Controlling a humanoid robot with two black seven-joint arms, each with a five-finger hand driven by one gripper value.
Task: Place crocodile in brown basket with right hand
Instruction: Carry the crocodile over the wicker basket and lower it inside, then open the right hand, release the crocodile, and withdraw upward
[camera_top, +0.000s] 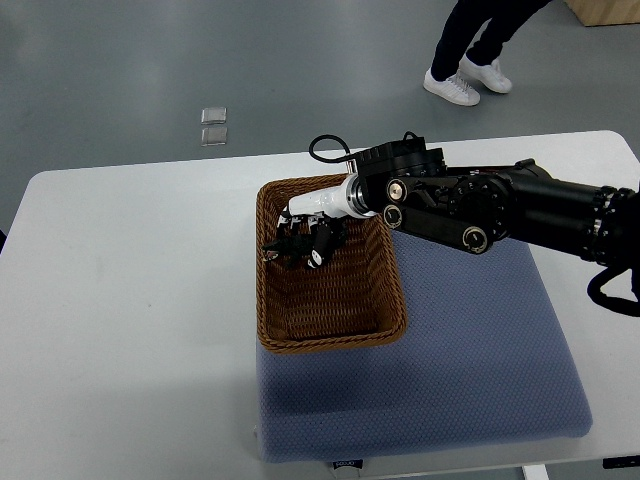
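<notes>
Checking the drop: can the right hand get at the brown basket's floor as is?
Probably yes. The right hand is already over the brown basket, inside its rim at the far end, and the visible basket floor looks bare. Whether it holds the crocodile is unclear.

Even, soft overhead light, faint shadows, no glare, sharp focus, slight edge distortion

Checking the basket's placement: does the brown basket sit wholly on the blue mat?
Yes: the brown basket sits on the blue mat, its left side about flush with the mat's left edge.
</notes>
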